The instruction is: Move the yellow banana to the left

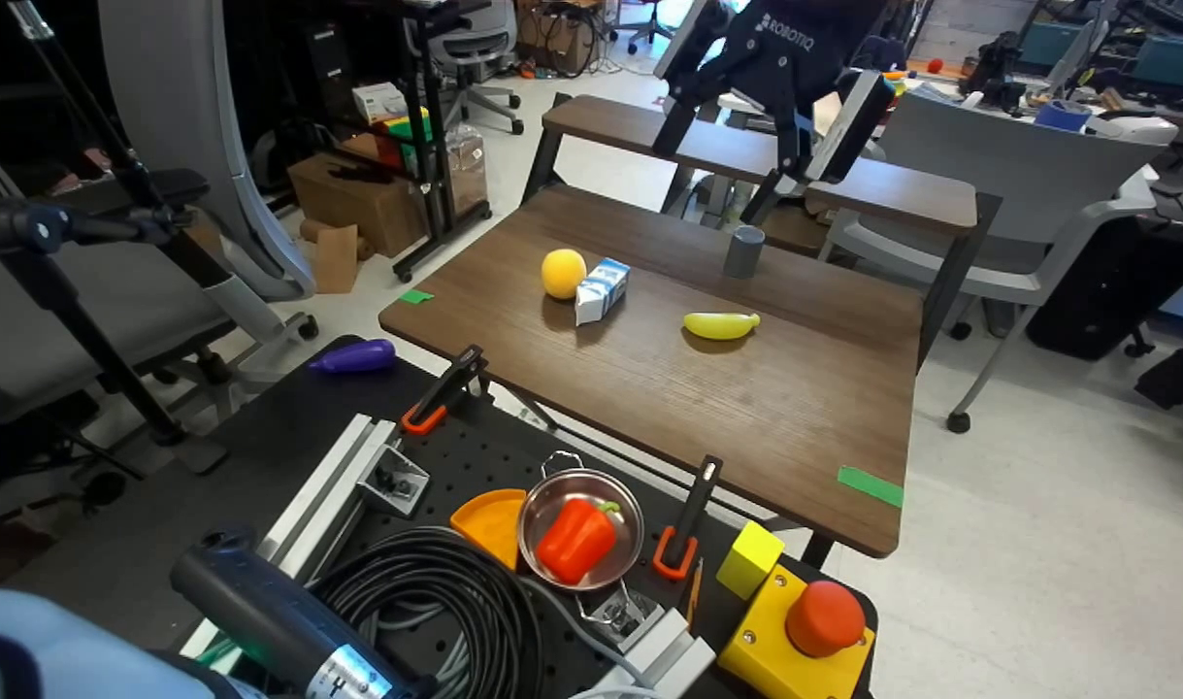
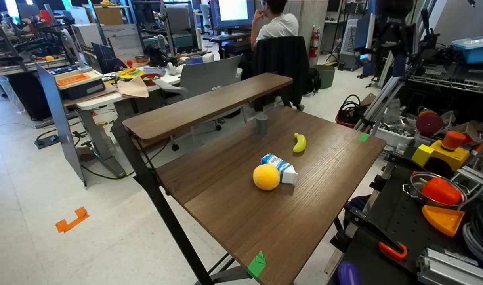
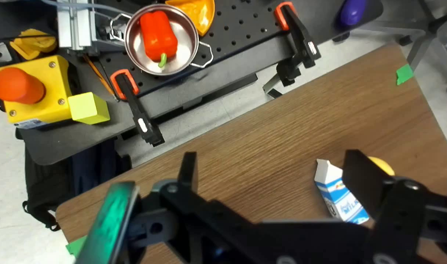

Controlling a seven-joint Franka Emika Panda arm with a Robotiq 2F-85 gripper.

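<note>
The small curved yellow banana [image 1: 720, 326] lies flat on the brown table [image 1: 649, 379]. It also shows in an exterior view [image 2: 300, 143], apart from the milk carton and the round fruit. In the wrist view the banana does not show; the gripper's body covers much of the table there. My gripper [image 1: 717, 170] is high above the table, away from the banana, and it also shows at the upper right of an exterior view [image 2: 384, 65]. In the wrist view the gripper [image 3: 271, 161] has its fingers wide apart with nothing between them.
A blue and white milk carton [image 1: 603, 290] lies beside a round yellow-orange fruit [image 1: 563, 274]. A grey cylinder [image 1: 744, 252] stands near the back edge, under a raised shelf [image 2: 209, 107]. A black bench with a metal pot [image 1: 630, 495] and clamps [image 1: 683, 524] borders the front.
</note>
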